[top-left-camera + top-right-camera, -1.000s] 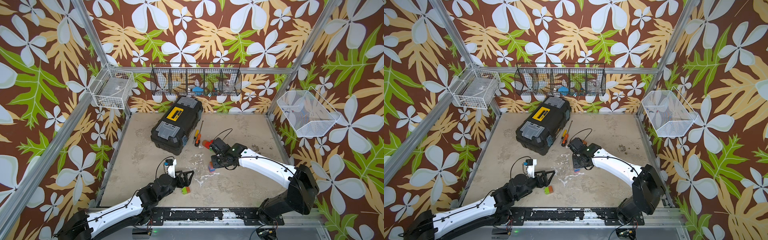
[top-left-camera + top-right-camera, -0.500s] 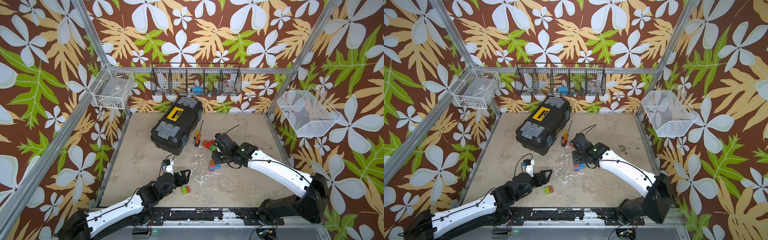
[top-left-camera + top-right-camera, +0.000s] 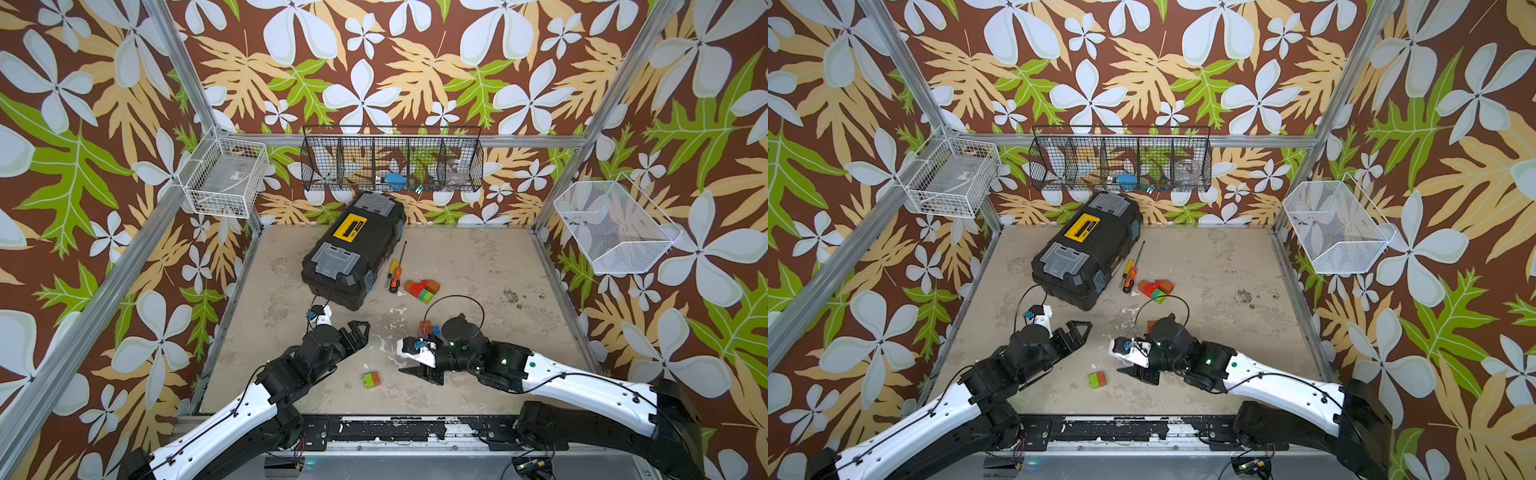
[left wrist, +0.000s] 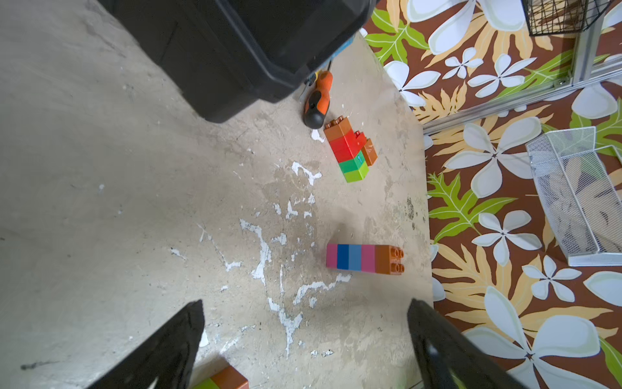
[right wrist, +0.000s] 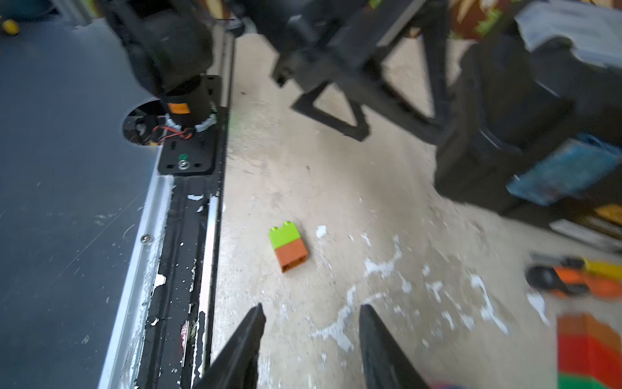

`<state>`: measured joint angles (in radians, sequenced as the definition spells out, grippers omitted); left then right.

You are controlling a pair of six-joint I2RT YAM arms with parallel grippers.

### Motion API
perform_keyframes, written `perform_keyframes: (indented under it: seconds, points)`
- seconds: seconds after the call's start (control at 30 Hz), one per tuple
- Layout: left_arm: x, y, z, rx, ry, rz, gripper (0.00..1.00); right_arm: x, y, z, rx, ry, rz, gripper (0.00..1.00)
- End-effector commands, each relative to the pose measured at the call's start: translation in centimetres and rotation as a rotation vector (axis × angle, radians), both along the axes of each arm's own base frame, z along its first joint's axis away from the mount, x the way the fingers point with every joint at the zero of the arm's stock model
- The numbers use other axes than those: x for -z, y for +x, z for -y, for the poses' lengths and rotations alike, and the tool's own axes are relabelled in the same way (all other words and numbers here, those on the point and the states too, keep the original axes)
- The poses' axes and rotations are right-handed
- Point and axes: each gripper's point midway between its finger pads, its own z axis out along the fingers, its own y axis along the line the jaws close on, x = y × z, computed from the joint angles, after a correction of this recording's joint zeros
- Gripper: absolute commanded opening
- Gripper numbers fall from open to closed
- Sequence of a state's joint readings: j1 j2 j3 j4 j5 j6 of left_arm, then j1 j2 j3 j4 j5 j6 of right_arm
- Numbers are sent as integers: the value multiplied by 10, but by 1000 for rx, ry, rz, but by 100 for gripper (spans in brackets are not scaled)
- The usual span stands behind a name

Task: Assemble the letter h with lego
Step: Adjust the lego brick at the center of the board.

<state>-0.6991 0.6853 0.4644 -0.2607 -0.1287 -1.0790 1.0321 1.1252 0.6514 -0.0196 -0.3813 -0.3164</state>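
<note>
Left end effector (image 3: 358, 330) hung wide open and empty over the counter (image 3: 478, 266), aimed far-right. Right of it and nearer, the lime-and-orange brick pair (image 3: 371, 380) lay on its side, its long axis roughly left to right with the lime end leftmost. Just right of that pair, the right end effector (image 5: 312, 308) pointed left at it, jaws partly apart with nothing between them; it looked the nearer arm. Behind it, the pink-blue-orange column (image 4: 365, 258) stood upright, and the red-orange-green cluster (image 3: 422, 289) sat farther back.
</note>
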Motion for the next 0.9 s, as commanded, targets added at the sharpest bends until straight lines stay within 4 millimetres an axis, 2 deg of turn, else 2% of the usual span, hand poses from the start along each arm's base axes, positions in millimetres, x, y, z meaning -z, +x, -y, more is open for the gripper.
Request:
perform_keyframes:
  seconds: [0.0, 0.03, 0.07, 0.27, 0.43, 0.5, 0.63, 0.73, 0.87]
  points:
    - [7, -5, 2, 93, -9, -53, 100, -10, -15, -28, -175, 147, 169, 51]
    - [8, -2, 0, 96, -22, -59, 100, -5, -14, -31, -167, 164, 164, 81]
    - [8, 0, -2, 97, -34, -67, 100, 0, -12, -34, -166, 172, 164, 100]
    - [19, 8, -15, 77, -37, -107, 100, 36, -7, -50, -233, 81, 176, 98]
    - [24, 12, -20, 74, -90, -121, 100, 67, 2, -69, -251, -23, 109, 83]
    - [27, 12, -23, 75, -110, -129, 100, 85, 3, -71, -253, -68, 76, 77]
    - [35, 11, -27, 78, -115, -147, 100, 118, 5, -67, -244, -156, 28, 76]
    - [41, 10, -29, 83, -120, -156, 100, 132, 13, -68, -192, -179, -4, 73]
    - [52, 4, -27, 92, -135, -179, 100, 132, 21, -72, -156, -151, -43, 51]
